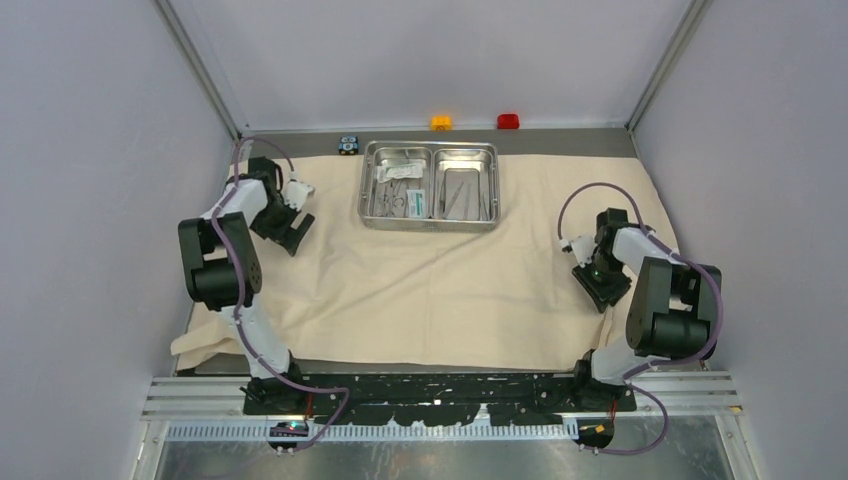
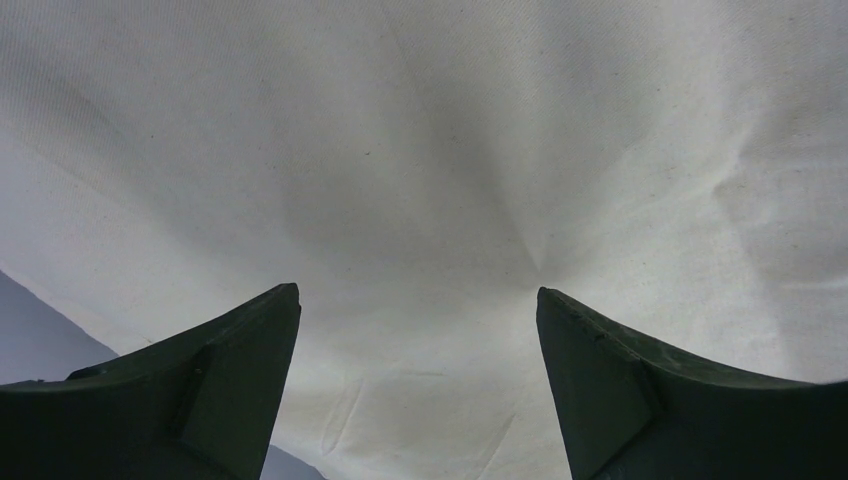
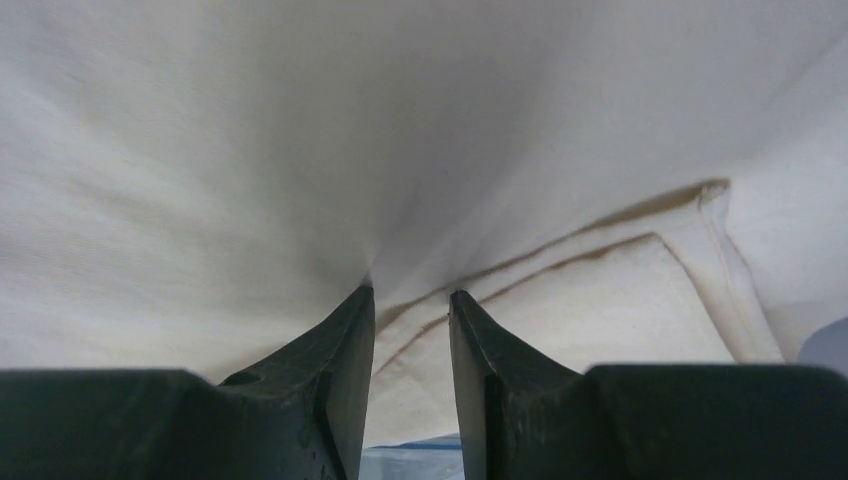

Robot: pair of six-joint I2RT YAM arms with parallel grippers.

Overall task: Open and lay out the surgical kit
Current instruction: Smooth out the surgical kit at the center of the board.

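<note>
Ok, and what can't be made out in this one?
Top view: the instruments in the steel tray are too small to tell apart or count.
Top view: print on the white-and-green packet is too small to read.
Right wrist view: whether the closing right hand already touches the cloth wrap; its fingertips cover the contact.
Left wrist view: only cloth wrap shows past the open left hand; the tray is outside the frame.

Cloth wrap (image 1: pixel 430 290) centre and near strip: flat, bare, wide passage between arms. Tray (image 1: pixel 430 227) blocks far centre; open cloth either side. Black-and-blue block (image 1: pixel 347 145) just beside tray's far-left corner. Orange button (image 1: pixel 441 122), red button (image 1: pixel 508 121) on far edge. Left arm (image 1: pixel 225 250) fills far-left, right arm (image 1: pixel 660 300) right edge. Right gripper (image 3: pixel 410 292) closing over raised cloth fold near right hem. Walls (image 1: pixel 90 200) close left, right, far.
</note>
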